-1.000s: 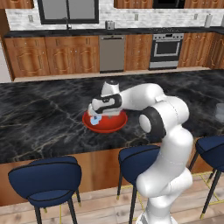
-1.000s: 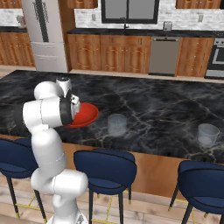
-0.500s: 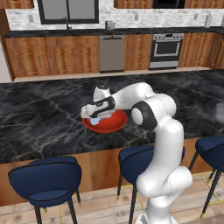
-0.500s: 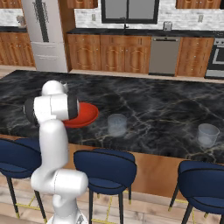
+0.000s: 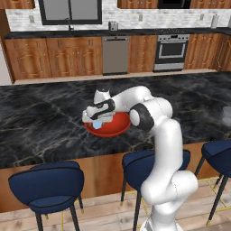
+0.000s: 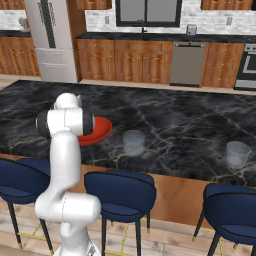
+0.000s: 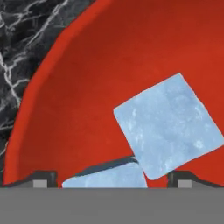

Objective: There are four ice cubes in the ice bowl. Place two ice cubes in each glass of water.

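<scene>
The ice bowl (image 5: 108, 128), bright red and shallow, sits on the dark marble table (image 5: 40, 122), with two clear glasses (image 6: 134, 143) (image 6: 237, 154) standing well apart to its right. Inside it, two pale-blue ice cubes (image 7: 168, 124) (image 7: 107, 177) lie close together. The fingers (image 7: 113, 180) sit spread wide just above them; the nearer cube seems to lie between the tips, ungripped.

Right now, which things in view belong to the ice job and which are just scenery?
Job:
- ice bowl, red, on the counter
- ice cubes, two seen in the bowl in the hand view
- near glass
- far glass
- gripper, low over the bowl

Scenery:
- blue stools
- dishwasher
- oven
- fridge
</scene>
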